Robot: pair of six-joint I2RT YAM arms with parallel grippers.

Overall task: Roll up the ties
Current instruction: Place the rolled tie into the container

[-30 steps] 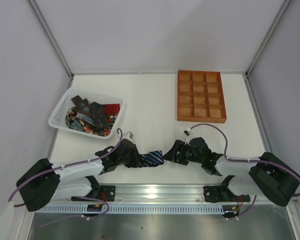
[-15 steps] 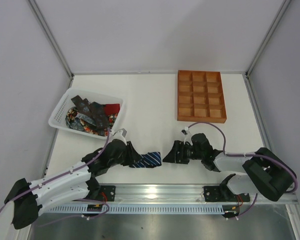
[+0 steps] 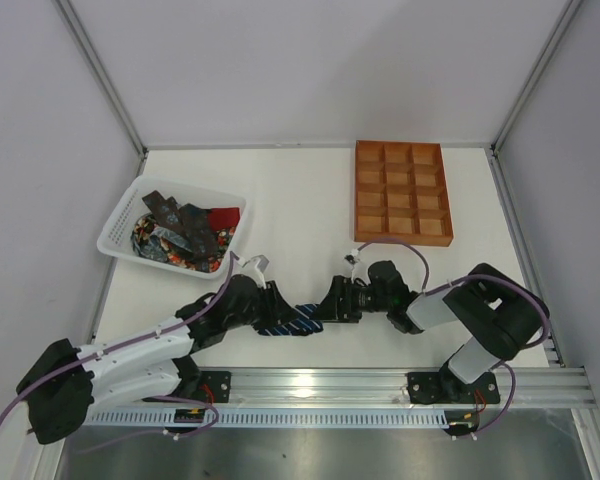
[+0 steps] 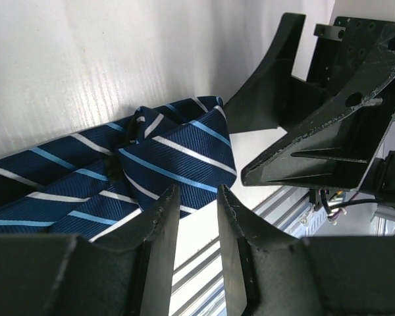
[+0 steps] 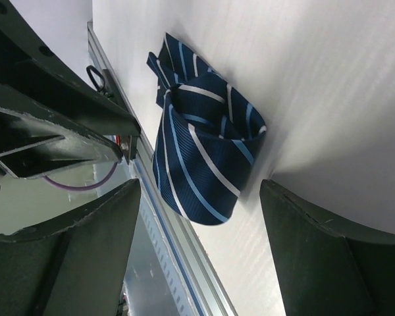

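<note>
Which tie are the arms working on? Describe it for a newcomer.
At the front of the white table, between the left tool and right tool, lies one tie, partly folded. It is navy with light-blue diagonal stripes, the only one outside the white basket.

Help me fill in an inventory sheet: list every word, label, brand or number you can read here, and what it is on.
None: no readable text shows on the striped tie, the white basket, the ties heaped in it or the brown tray.

Robot lab test cell: plain white panel walls [image 3: 310, 70], white table [image 3: 300, 210], aluminium mounting rail [image 3: 320, 380] along its near edge
</note>
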